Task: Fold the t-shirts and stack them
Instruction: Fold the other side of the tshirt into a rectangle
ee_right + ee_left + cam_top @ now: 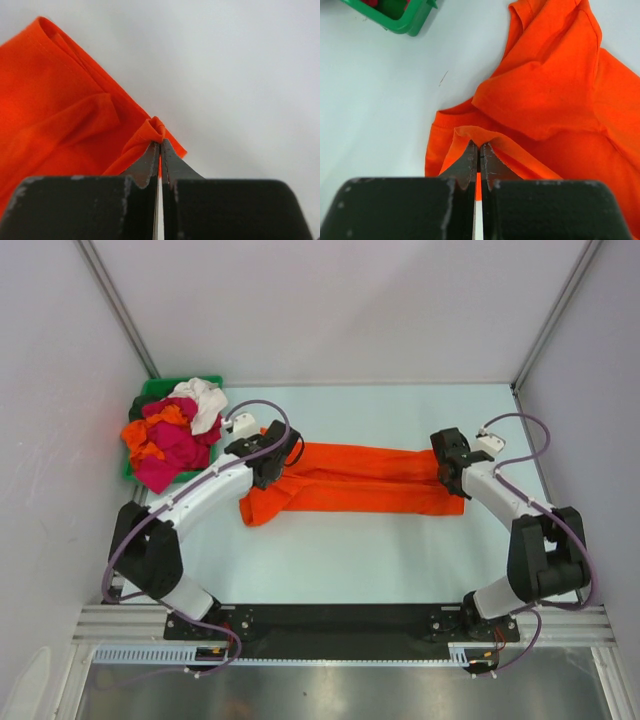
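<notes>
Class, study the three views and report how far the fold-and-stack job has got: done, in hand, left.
Done: one orange t-shirt is out on the table, apparently folded lengthwise into a long band. In hand: the left gripper and right gripper are each shut on its edge, at opposite ends. Left: finishing this fold, then the crumpled shirts in the green bin; no stack shows yet.

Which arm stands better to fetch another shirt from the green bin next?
Probably left: the left gripper, pinching the orange shirt, is close to the bin; the right gripper holds the far end.
</notes>
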Available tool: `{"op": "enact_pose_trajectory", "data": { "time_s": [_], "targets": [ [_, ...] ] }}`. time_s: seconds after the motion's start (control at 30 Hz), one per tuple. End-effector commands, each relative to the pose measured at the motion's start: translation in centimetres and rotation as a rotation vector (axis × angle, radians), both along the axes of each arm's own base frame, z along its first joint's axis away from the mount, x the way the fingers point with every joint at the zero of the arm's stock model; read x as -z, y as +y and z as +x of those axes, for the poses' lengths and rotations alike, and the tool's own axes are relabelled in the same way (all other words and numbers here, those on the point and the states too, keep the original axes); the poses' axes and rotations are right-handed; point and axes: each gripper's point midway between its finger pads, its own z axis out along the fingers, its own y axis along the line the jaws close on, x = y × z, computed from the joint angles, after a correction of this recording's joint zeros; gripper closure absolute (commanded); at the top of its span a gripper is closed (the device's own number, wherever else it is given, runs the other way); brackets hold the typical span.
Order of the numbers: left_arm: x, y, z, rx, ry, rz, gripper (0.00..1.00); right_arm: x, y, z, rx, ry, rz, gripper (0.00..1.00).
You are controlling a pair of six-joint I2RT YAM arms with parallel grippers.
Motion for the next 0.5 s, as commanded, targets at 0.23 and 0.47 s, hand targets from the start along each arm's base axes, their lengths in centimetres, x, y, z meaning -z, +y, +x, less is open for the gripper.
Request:
{"op": "enact_pose_trajectory", "data": {
  "time_s": [0.23,0.47],
  "targets": [
    [-0.8,-0.2,6.0,-0.023,-0.046,0.005,1.00,-1.3,0.7,7.7,-0.003,-0.077,-0.033,1.00],
    [0.3,0.6,8.5,-0.059,-0.021,0.013,1.00,-0.6,0.5,9.9,-0.012,-0.055,-0.062,1.00]
  ]
}}
